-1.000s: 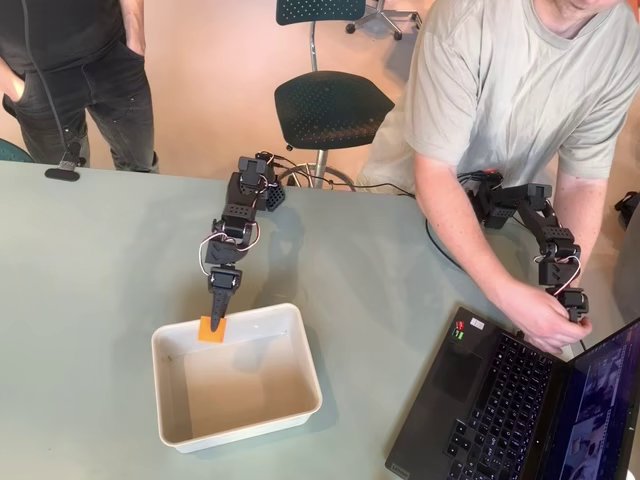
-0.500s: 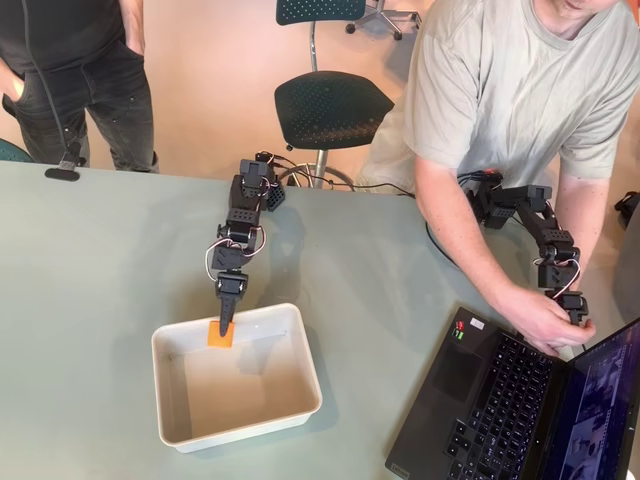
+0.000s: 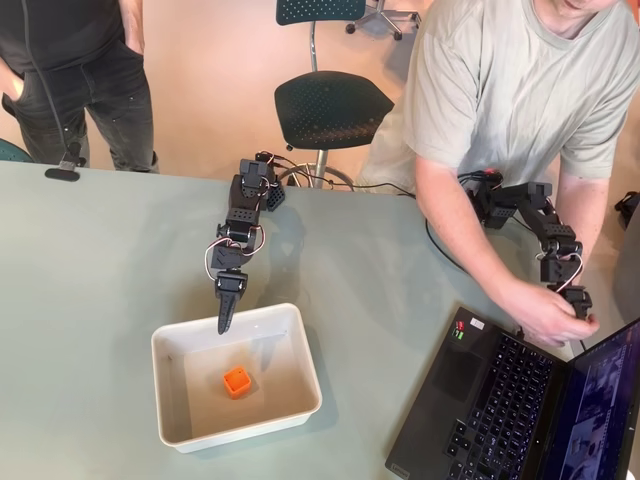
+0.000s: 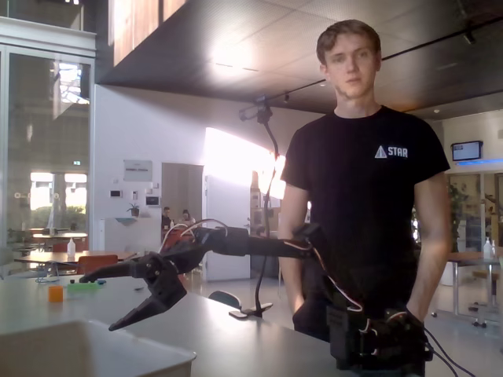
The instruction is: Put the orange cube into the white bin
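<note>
The orange cube lies on the floor of the white bin, near its middle, with nothing touching it. My gripper hangs over the bin's far rim, pointing down toward the tray, a short way from the cube. In the fixed view the gripper stands open with nothing between its fingers, just above the bin's rim. That rim hides the cube in the fixed view.
A laptop sits at the table's near right. One person stands behind the table at the far left; another leans in at the right. A black stand base rests at the far left edge.
The cube was held at the bin's far rim and now lies on the bin floor. The gripper let it go and stays over the rim.
</note>
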### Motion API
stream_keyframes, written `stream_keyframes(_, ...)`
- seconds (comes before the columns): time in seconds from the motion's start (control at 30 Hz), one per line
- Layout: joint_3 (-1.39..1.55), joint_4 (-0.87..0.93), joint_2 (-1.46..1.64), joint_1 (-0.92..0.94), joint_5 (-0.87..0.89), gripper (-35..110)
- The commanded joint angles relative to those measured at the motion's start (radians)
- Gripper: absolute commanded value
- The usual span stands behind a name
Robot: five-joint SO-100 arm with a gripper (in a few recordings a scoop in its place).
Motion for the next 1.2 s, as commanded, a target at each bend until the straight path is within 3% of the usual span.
stream_keyframes(0.0, -0.04, 0.074, 0.121, 0.011, 0.005, 50)
stream_keyframes(0.1, -0.04, 0.112, 0.178, 0.015, 0.005, 40)
stream_keyframes(0.33, 0.006, 0.15, 0.313, 0.005, 0.005, -5)
stream_keyframes(0.5, 0.038, 0.337, 0.459, -0.04, 0.011, 1)
stream_keyframes(0.83, 0.054, 0.879, 1.02, -0.155, 0.014, 1)
stream_keyframes(1.0, 0.219, 0.942, 1.247, -0.155, 0.012, 1)
stream_keyframes(1.17, 0.574, 0.897, 1.488, -0.155, 0.011, 1)
